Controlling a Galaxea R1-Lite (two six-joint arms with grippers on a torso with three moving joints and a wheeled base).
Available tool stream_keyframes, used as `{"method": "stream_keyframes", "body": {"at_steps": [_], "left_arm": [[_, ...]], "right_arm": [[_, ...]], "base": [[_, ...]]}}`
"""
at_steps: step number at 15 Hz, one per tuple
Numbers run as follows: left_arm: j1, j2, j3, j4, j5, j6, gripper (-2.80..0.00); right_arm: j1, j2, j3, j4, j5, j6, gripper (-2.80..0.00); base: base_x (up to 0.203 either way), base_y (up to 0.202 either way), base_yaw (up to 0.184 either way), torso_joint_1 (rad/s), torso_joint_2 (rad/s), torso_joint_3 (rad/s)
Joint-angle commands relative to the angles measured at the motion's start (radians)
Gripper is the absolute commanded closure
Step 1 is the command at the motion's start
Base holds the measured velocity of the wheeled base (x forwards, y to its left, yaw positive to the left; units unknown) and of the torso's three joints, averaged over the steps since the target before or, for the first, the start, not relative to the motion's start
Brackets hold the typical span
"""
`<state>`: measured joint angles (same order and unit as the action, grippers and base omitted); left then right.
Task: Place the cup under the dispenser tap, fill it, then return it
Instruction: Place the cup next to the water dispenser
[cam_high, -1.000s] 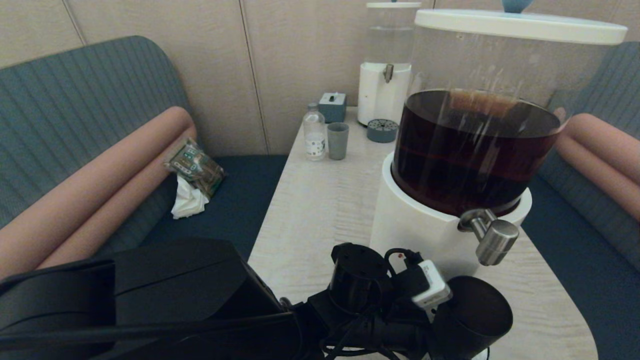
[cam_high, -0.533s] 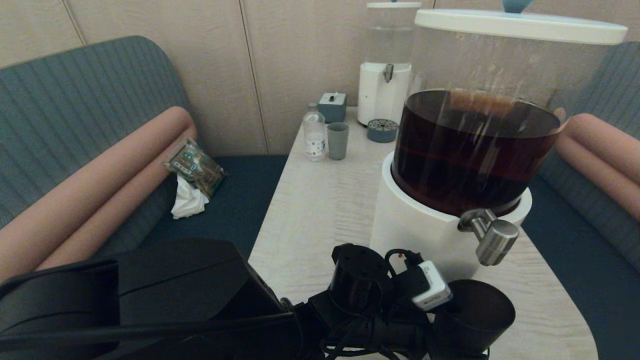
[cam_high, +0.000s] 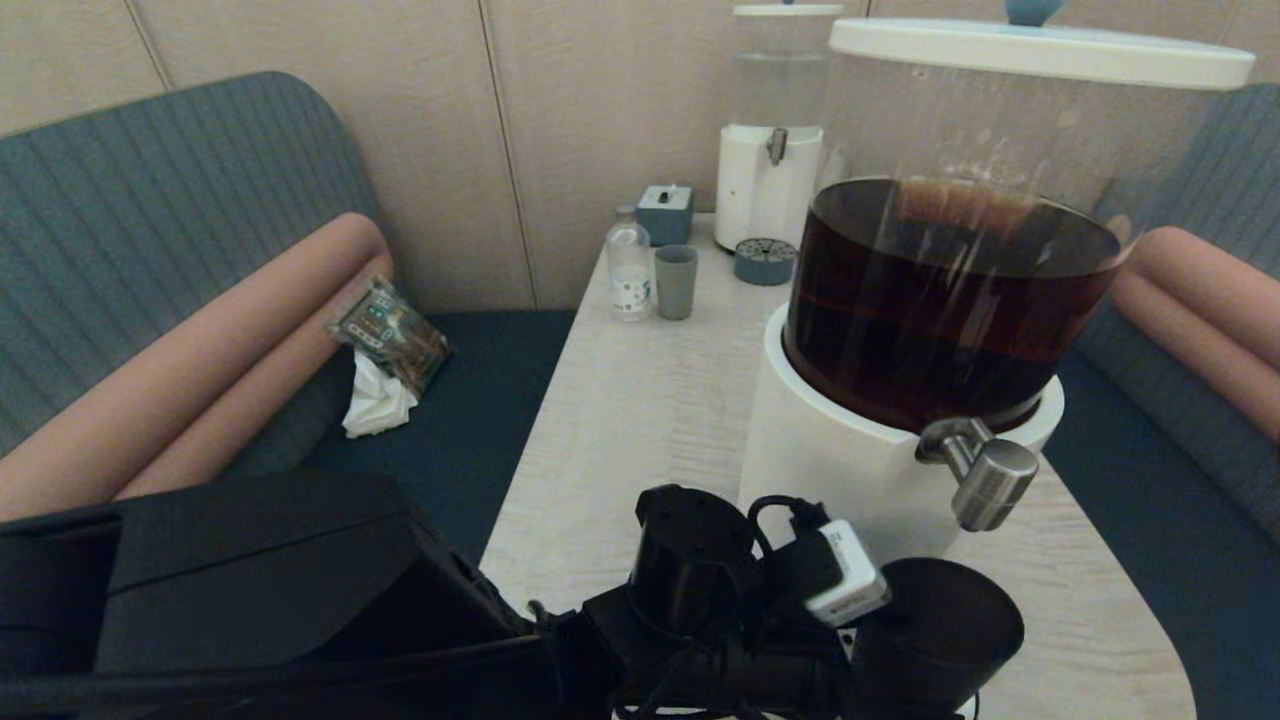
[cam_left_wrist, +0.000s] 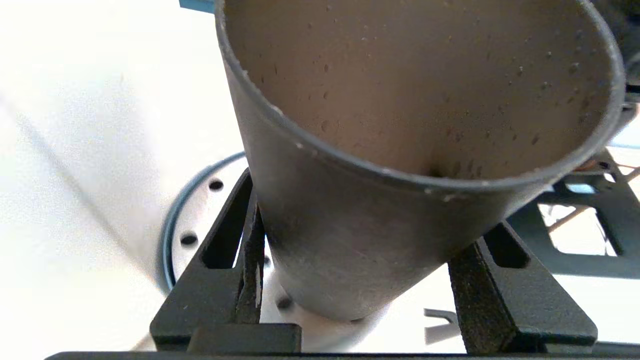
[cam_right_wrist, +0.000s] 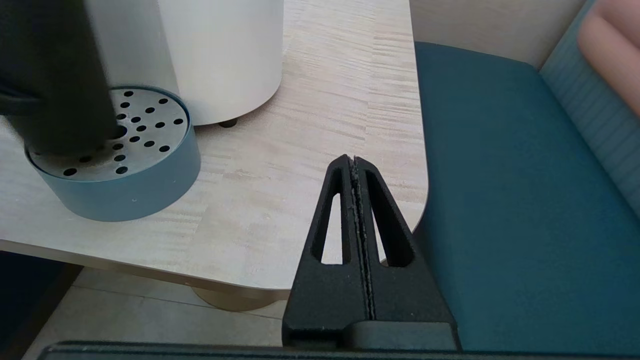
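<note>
The dark cup (cam_high: 935, 630) hangs upright just below and in front of the steel dispenser tap (cam_high: 988, 483) of the big dispenser (cam_high: 940, 300) with brown liquid. My left gripper (cam_left_wrist: 372, 215) is shut on the cup (cam_left_wrist: 400, 150), one finger on each side of its lower wall. Small drops cling inside it; its bottom is hidden. In the right wrist view the cup (cam_right_wrist: 55, 75) is over the round blue drip tray (cam_right_wrist: 115, 160); whether it touches it I cannot tell. My right gripper (cam_right_wrist: 354, 159) is shut and empty, low by the table's near right corner.
At the far end of the table (cam_high: 640, 420) stand a smaller clear-liquid dispenser (cam_high: 770, 130), its drip tray (cam_high: 765, 262), a pale grey-green tumbler (cam_high: 676, 282), a small bottle (cam_high: 629, 265) and a box (cam_high: 665, 213). Blue sofa seats flank the table; a packet (cam_high: 390, 335) lies left.
My left arm has shifted slightly left and toward me, carrying the cup a little with it. The right arm is still.
</note>
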<state>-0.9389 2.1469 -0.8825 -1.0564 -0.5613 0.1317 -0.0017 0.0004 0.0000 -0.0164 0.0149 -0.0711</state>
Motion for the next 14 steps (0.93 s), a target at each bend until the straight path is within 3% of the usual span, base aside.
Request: {"method": "stream_keyframes", "body": {"at_steps": [1,6,10,14], "left_arm": [[0.002,-0.070,0.047,-0.007,-0.001,-0.001,0.00],[0.036,-0.235,0.220,-0.006,0.097,-0.031,0.00],[0.131,-0.362,0.364,-0.032,0.117,-0.035,0.00],[0.240,-0.455,0.437,-0.055,0.162,-0.052,0.00]], "right_arm": [[0.000,-0.005,0.008,0.000,0.000,0.000,0.00],[0.000,-0.005,0.006,0.000,0.000,-0.001,0.00],[0.000,-0.005,0.008,0.000,0.000,-0.001,0.00],[0.000,-0.007,0.006,0.000,0.000,-0.001,0.00]], "base": [[0.000,0.000,0.000,0.000,0.00,0.000],[0.000,0.000,0.000,0.000,0.00,0.000],[0.000,0.000,0.000,0.000,0.00,0.000],[0.000,0.000,0.000,0.000,0.00,0.000]]}}
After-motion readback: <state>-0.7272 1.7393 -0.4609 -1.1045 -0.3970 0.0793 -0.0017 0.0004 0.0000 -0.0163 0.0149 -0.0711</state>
